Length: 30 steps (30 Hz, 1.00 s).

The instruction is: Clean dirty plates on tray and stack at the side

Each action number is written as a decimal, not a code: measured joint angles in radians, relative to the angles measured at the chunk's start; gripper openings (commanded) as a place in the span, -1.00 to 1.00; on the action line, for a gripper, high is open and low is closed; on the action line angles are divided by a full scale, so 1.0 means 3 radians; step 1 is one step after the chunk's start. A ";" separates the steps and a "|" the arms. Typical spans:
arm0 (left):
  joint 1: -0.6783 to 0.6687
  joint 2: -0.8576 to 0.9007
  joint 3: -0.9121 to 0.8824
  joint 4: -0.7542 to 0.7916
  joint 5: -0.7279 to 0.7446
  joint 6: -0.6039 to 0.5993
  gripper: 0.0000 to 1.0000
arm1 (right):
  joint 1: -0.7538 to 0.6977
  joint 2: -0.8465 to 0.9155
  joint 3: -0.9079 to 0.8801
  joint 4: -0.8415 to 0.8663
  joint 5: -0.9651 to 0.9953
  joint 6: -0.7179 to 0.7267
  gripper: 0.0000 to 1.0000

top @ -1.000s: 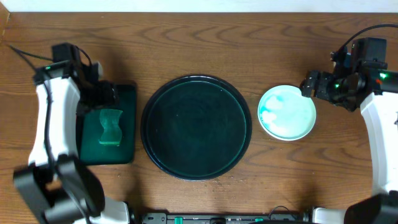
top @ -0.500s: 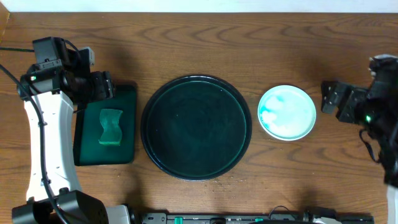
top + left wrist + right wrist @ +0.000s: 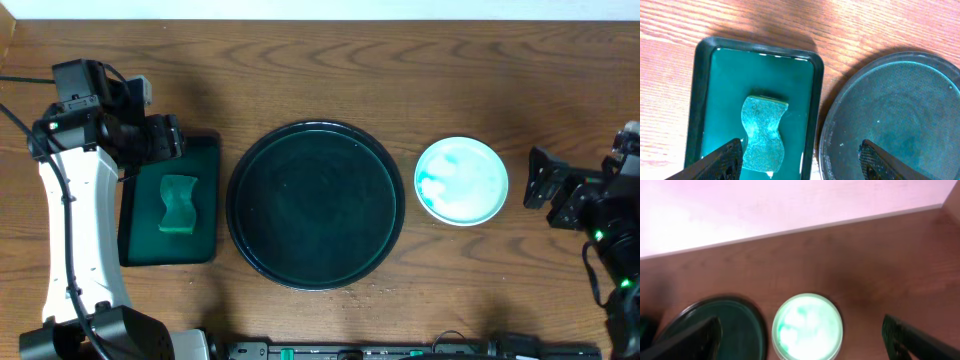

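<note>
Right tool [image 3: 548,190] hangs wide and empty, near the smeared plate [image 3: 461,181] but apart from it. The plate sits on the worktop [image 3: 330,70] to that tool's left, between it and the bare black tray [image 3: 300,200]. Whether more plates lie beneath I cannot tell. Farthest off, my left tool [image 3: 167,140], also wide, hovers by the sponge [image 3: 179,203], so the right one is nearer.

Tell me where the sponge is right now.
Overhead view: the green sponge lies in the rectangular green tray on the left, beside the round black tray.
</note>
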 measured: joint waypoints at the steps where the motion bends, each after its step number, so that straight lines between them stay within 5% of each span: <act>1: 0.0000 0.0000 0.0000 0.0000 0.0006 -0.0001 0.49 | 0.0000 -0.0126 -0.0233 0.0228 0.0009 -0.0011 0.98; 15: 0.0000 0.0000 0.0000 -0.0001 0.0046 -0.0001 0.49 | 0.0009 -0.1940 -0.3549 0.2964 0.0024 -0.0053 0.99; 21: 0.0000 0.0000 0.0000 0.0000 0.0045 -0.0001 0.49 | 0.0130 -0.2394 -0.4121 0.3084 0.0071 -0.0053 0.98; 30: 0.0000 0.0000 0.0000 -0.0001 0.0046 -0.0001 0.50 | 0.0240 -0.2635 -0.4173 0.2832 0.0219 -0.0053 0.98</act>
